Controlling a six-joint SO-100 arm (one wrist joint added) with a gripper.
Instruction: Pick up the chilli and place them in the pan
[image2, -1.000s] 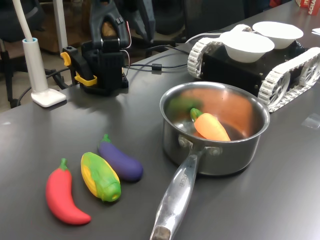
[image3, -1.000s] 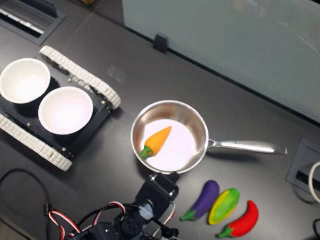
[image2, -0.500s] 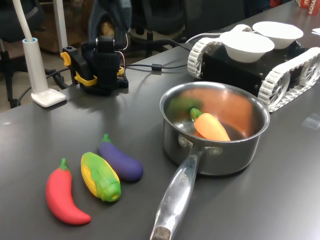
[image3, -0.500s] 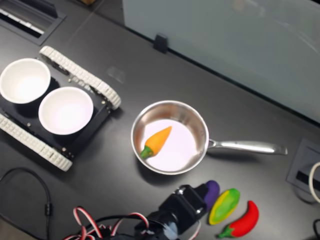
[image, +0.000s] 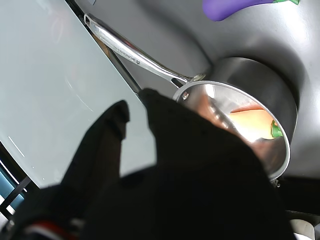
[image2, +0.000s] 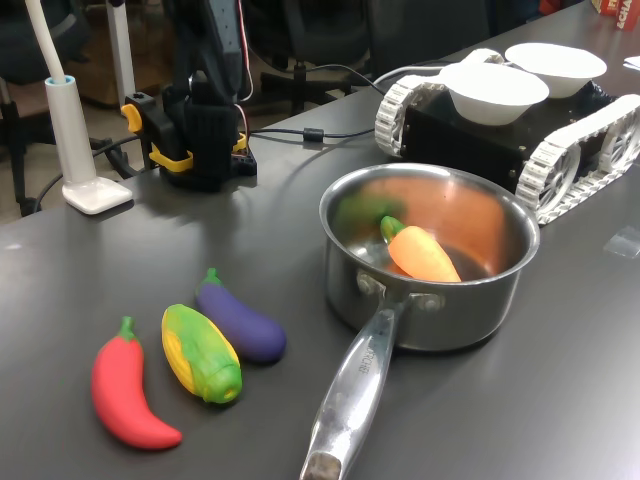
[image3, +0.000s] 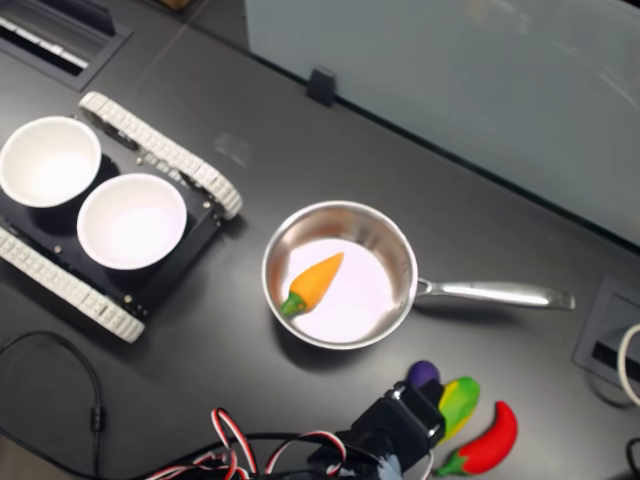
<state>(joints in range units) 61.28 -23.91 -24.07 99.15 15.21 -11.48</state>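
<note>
chilli: red, green stem, lying flat on the dark table. Seen in both exterior views. Outermost of a row of three toys, at the first exterior view's lower left.
row: chilli, then corn just beside it, then eggplant nearest the pan. Corn and eggplant look to be touching; chilli and corn close, contact unclear.
pan: steel saucepan, upright, long handle pointing toward the first exterior view's bottom edge. Chilli is outside it, well apart from the bowl of the pan, on the far side of the other two toys.
in the pan: carrot, orange with green top, lying on the pan floor.
gripper: black, at the second exterior view's bottom edge, above the eggplant and partly covering it and the corn. Chilli sits just to the second exterior view's right of it, uncovered, not touched.
gripper state: wrist view shows two black fingers with a narrow gap between them and nothing in it; slightly parted, empty.
wrist view: pan, handle and carrot visible, eggplant tip at the edge; chilli out of shot.
background: two white bowls on a tracked vehicle behind the pan.
</note>
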